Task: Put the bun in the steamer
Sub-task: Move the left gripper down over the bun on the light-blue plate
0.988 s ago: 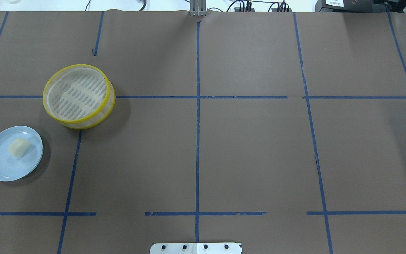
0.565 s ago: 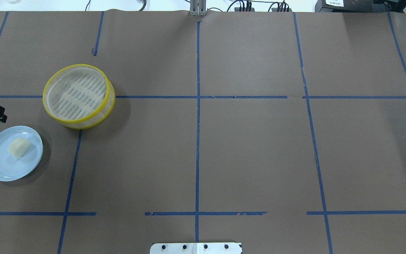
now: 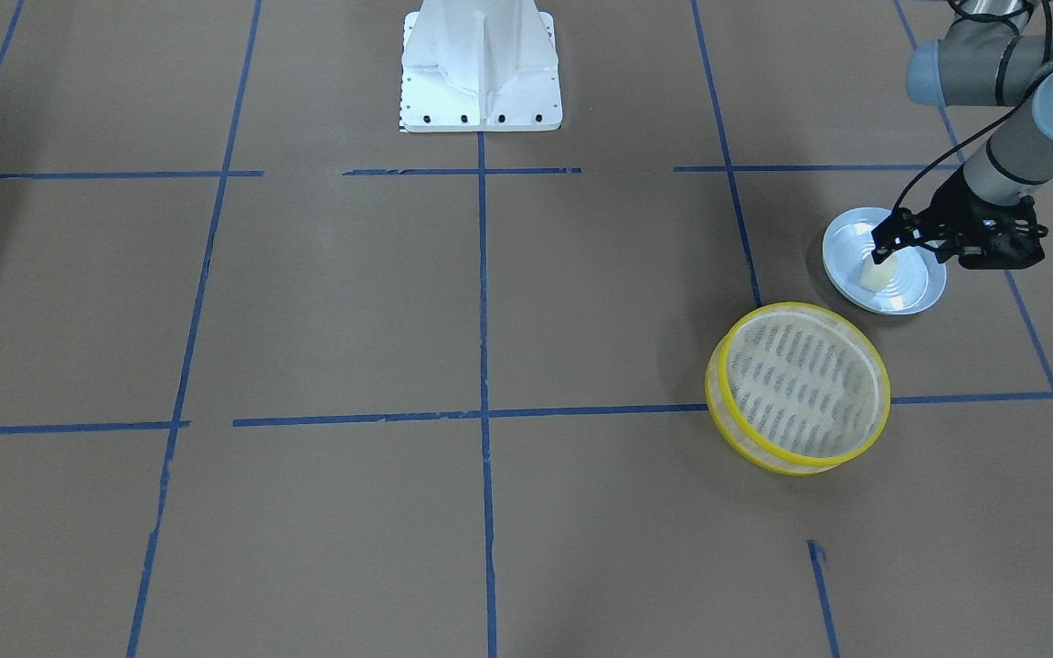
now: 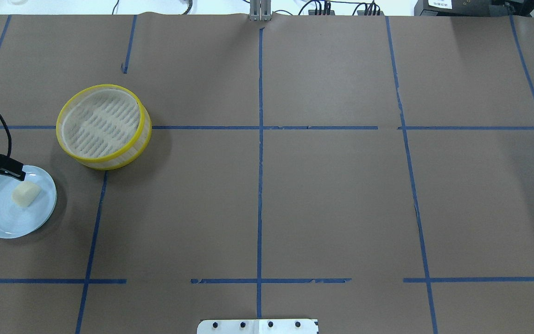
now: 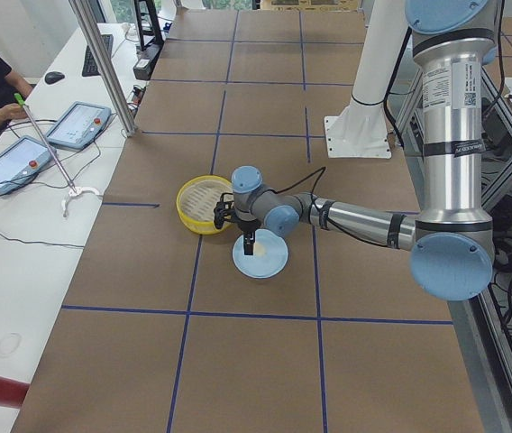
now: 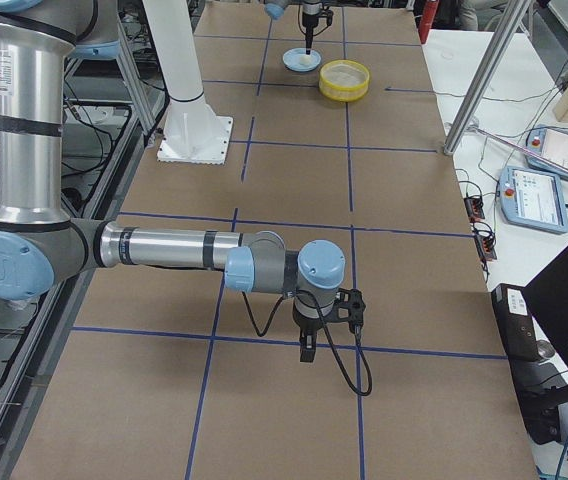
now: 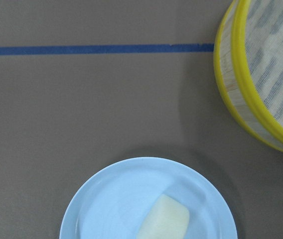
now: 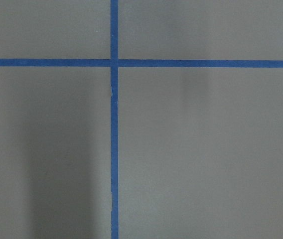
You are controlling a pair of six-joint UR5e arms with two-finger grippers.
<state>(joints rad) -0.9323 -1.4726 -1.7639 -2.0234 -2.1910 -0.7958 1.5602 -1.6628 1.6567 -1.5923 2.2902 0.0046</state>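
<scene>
1. The left fingers (image 3: 892, 236) hover low over the plate (image 3: 912, 285), tips pointing down at the bun (image 3: 878, 271). This looks like the approach to the pick.
2. The bun lies on its side on the plate, directly below and just beside the tips. The overhead view shows the tips at the plate's edge and a sliver of plate between them and the bun (image 4: 26, 193), so there's no contact yet by the look of it.
3. Are the left fingers apart or together? It's hard to call. They don't show in the left wrist view, and the outside views show only a dark shape. Cannot tell.
4. The wrist camera looks straight down, with the bun (image 7: 164, 219) at the bottom of its picture. That suggests the fingers need to line up a little more before dropping.
5. The steamer (image 4: 102, 123) sits near the fingers, just beyond the plate, with its slotted floor bare. It's a short hop once the bun is lifted, which is likely why the near arm gets the job.
6. The bun lies at an angle on the plate, so the fingers should straddle its narrow width. It looks soft, and a gentle squeeze seems wise.
7. The right fingers (image 6: 307, 348) hang well away above bare counter (image 4: 295, 185), out of the action. They show only in the side view, so their state can't be told.
8. One thing to watch is the steamer's raised yellow rim, because the bun must clear it on the way in.
</scene>
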